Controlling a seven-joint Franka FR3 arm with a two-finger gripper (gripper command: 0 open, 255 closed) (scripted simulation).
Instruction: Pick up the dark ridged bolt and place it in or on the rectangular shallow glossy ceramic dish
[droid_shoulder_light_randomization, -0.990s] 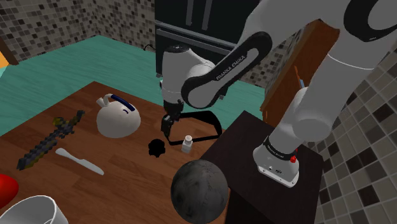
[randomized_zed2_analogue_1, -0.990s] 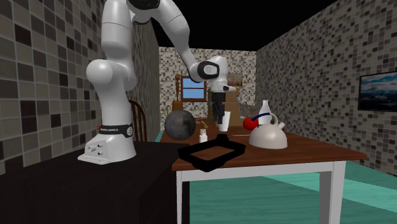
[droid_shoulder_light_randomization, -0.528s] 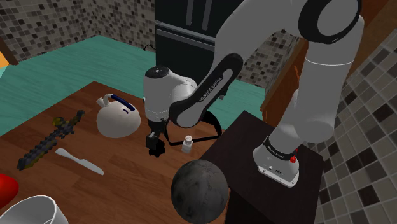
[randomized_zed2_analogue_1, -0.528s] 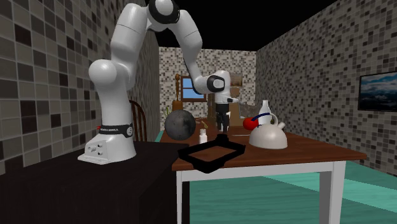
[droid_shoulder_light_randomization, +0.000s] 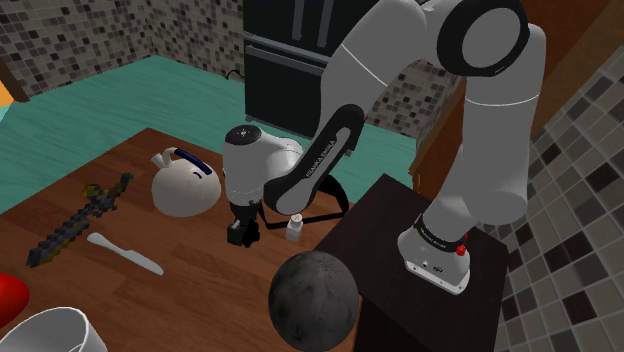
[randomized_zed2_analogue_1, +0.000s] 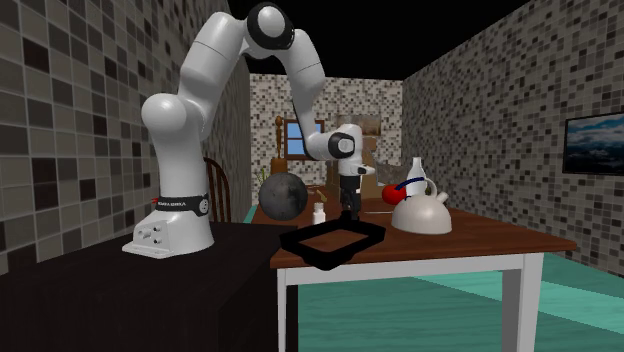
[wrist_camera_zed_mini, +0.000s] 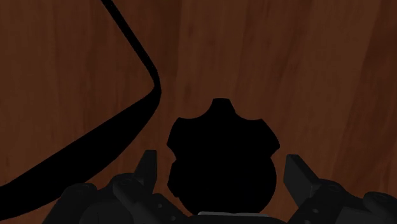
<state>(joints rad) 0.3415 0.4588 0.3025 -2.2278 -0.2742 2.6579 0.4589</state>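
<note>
Dark ridged bolt (wrist_camera_zed_mini: 220, 146), drawn pure black, flat on the brown wooden table (droid_shoulder_light_randomization: 190, 290), straight under the gripper (droid_shoulder_light_randomization: 240, 234).

Around it, by size:
- Teal floor (droid_shoulder_light_randomization: 120, 100) and mosaic-tiled walls enclosing the scene.
- White arm (droid_shoulder_light_randomization: 485, 130), rising from the dark stand (droid_shoulder_light_randomization: 395, 270), arching high, then reaching down to the table.
- Dark grey sphere (droid_shoulder_light_randomization: 312, 300) at the table edge next to the stand.
- Rectangular shallow dish (randomized_zed2_analogue_1: 312, 255), black-rimmed, at the table corner nearest the second exterior camera; in the wrist view its rim curving past near the bolt, apart from it.
- White kettle (droid_shoulder_light_randomization: 185, 187) to the shoulder view's left of the gripper, near but not touching.
- Long sword-like object (droid_shoulder_light_randomization: 80, 222) farther toward the shoulder view's left.
- White bowl (droid_shoulder_light_randomization: 50, 330) at the shoulder view's lower left corner.
- White knife (droid_shoulder_light_randomization: 125, 253) between sword and gripper.
- Red object (droid_shoulder_light_randomization: 8, 297) cut off by the shoulder view's left edge; cannot tell what.
- Small white bottle (droid_shoulder_light_randomization: 295, 228), upright, just beside the gripper on the shoulder view's right.

Gripper pointing straight down, low over the table, fingers (wrist_camera_zed_mini: 147, 168) spread apart. Bolt between them, a sliver of wood visible on either side, so flanked but not clasped.
</note>
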